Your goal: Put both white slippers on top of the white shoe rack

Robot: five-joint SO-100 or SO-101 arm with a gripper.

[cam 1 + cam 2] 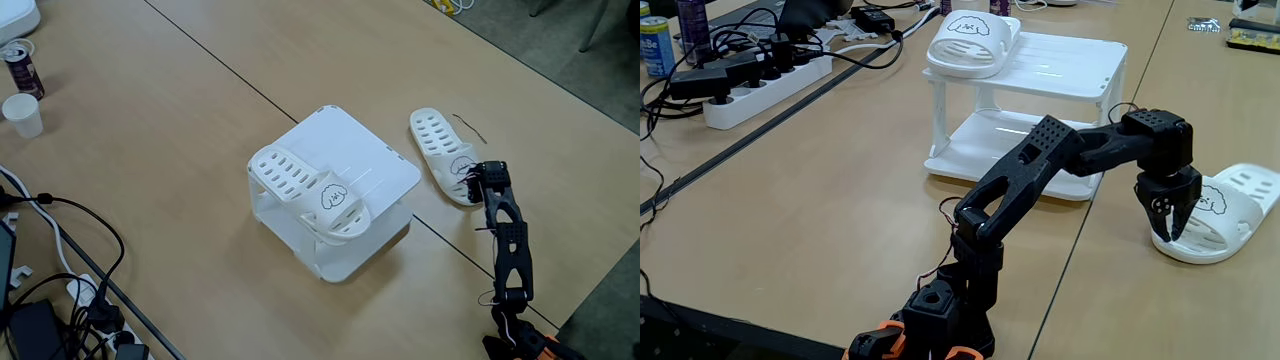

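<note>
Fixed views: table (180, 120) seen from above in one, from low behind the arm (1040, 170) in the other.
Cup and can: white cup (22, 115) and dark can (22, 68) at the left edge, at 9 o'clock from the rack, well apart from it.
Cables: black cables (70, 260) at lower left, at 8 o'clock from the rack; power strip (765, 85) at upper left in the low view.
White shoe rack (350, 160): near table centre, flat top, lower shelf (1020, 135) visible through open sides.
Slipper on rack (310, 190): lying on the top, toward its 8 o'clock corner, strap end overhanging the edge; cartoon face showing on the strap (968, 25).
Slipper on table (445, 155): at 3 o'clock from the rack, apart from it, sole holes up.
Gripper (1168, 232): pointing down at the strap end of the table slipper (1230, 205), fingers narrowly parted, tips at the slipper's near edge; grip on it cannot be told.
</note>
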